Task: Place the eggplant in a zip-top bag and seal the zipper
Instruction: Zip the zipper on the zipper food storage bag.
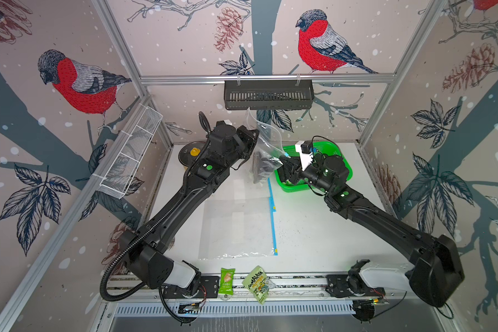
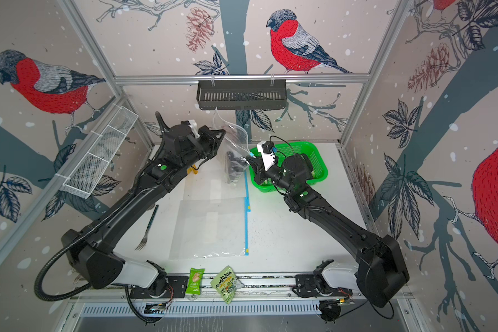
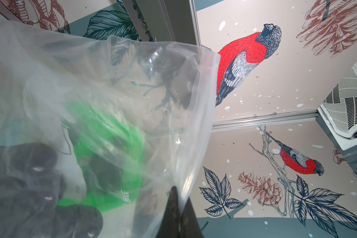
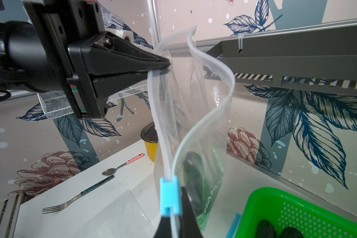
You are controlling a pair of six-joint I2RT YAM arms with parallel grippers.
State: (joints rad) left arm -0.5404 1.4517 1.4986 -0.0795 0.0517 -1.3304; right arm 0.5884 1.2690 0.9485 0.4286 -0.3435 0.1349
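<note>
A clear zip-top bag (image 1: 263, 149) (image 2: 233, 140) hangs upright above the table between my two grippers. The dark eggplant (image 4: 194, 171) (image 1: 262, 170) lies in its lower part. My left gripper (image 3: 180, 197) (image 1: 256, 134) is shut on the bag's top edge at one end. My right gripper (image 4: 173, 216) (image 1: 284, 161) is shut on the zipper strip at the other end, right behind the blue slider (image 4: 170, 195). Between the two grips the zipper strips bow apart, so the mouth stands open. In the right wrist view the left gripper (image 4: 165, 66) pinches one strip only.
A green basket (image 1: 338, 152) (image 4: 266, 206) holding more dark eggplants (image 4: 265, 228) sits under the right wrist. Flat spare bags (image 1: 236, 224) with blue zippers lie mid-table. A yellow cup (image 4: 150, 148), spoon (image 4: 120, 168) and fork (image 2: 148, 227) lie left. A black shelf (image 1: 268, 95) hangs behind.
</note>
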